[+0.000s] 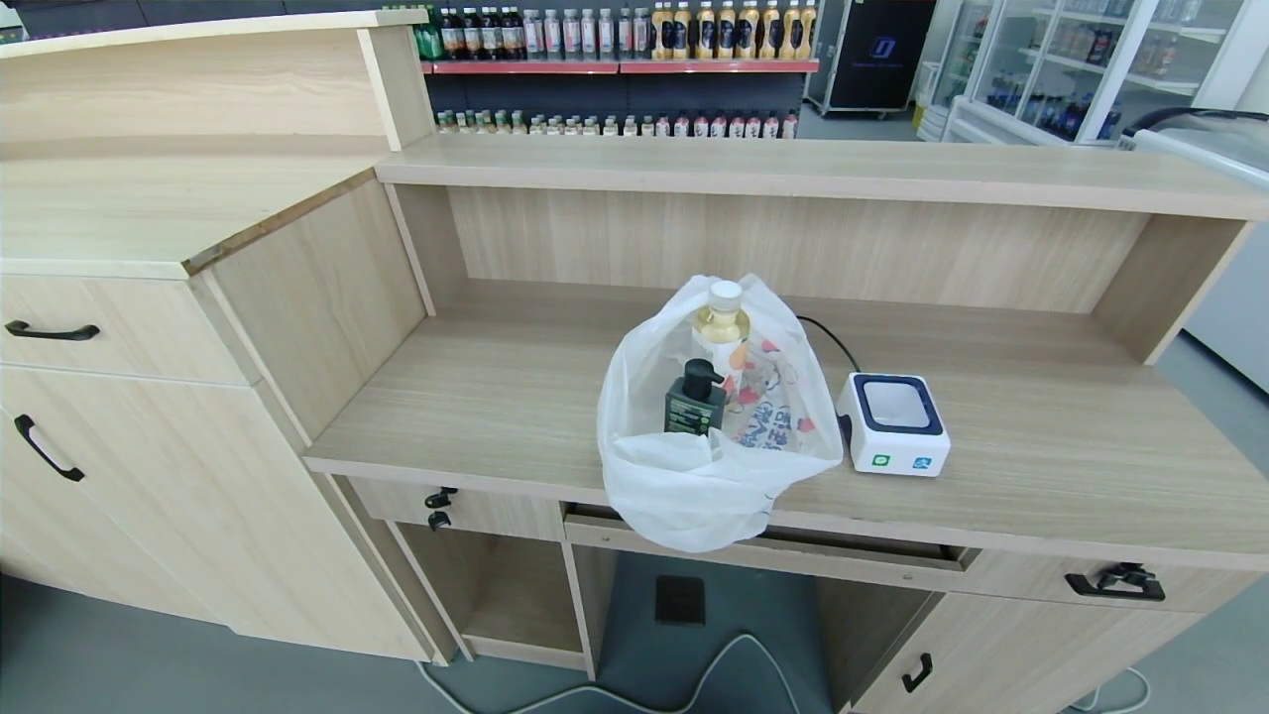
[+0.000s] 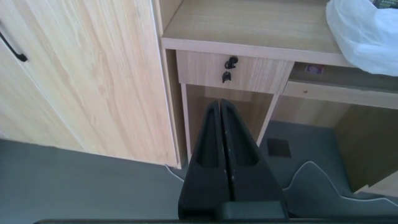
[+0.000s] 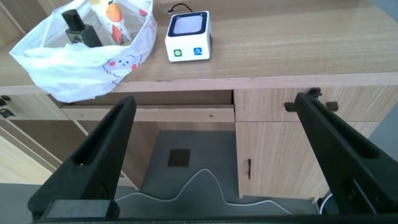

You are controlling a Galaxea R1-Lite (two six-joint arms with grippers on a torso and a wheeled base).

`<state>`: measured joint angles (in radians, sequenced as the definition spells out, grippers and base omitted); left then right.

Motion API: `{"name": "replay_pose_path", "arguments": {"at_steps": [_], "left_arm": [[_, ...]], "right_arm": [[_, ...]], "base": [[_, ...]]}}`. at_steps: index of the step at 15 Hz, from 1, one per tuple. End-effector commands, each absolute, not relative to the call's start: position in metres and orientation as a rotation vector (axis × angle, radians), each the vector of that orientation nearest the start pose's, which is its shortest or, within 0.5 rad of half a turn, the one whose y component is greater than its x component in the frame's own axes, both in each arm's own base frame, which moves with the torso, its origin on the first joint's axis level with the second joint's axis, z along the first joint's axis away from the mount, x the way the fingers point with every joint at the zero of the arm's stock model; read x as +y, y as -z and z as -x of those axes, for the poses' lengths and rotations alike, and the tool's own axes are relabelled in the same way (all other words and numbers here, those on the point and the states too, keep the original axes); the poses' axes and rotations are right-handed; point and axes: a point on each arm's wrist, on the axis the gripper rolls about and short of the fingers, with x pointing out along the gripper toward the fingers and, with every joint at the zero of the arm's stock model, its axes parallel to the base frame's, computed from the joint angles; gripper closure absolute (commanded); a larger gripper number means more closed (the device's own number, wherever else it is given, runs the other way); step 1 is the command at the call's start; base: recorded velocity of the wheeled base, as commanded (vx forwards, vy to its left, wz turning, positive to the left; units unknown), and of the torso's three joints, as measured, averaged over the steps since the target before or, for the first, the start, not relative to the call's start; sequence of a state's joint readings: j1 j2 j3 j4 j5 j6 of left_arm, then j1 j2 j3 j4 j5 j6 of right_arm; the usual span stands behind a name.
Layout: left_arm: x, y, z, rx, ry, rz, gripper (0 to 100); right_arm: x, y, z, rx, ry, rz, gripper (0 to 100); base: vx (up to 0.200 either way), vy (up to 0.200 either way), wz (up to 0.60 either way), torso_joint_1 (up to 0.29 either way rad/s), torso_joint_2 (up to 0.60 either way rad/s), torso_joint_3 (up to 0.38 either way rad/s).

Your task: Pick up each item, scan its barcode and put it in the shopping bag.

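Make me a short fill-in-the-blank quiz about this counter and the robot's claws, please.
1. The pump bottle stands inside the ____.
2. By the robot's own sides, the scanner sits to the ____ of the pump bottle.
3. The left claw is ____.
4. The right claw is ____.

Missing words: bag; right; shut; open.
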<state>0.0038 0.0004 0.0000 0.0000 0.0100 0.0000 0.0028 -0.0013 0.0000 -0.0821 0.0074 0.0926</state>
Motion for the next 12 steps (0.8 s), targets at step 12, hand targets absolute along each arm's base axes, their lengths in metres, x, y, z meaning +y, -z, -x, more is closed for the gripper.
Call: {"name": "replay_pose_path", "arguments": {"at_steps": [12], "left_arm": [[0.0001,-0.0755,0.0228,0.000,-0.015,0.000,100]], "right_arm": [[0.0001,-0.0842,0.0230,-0.082,-0.016,-0.098,0]], "base": [[0.000,0.000,0.00,0.000,0.00,0.000]]}}
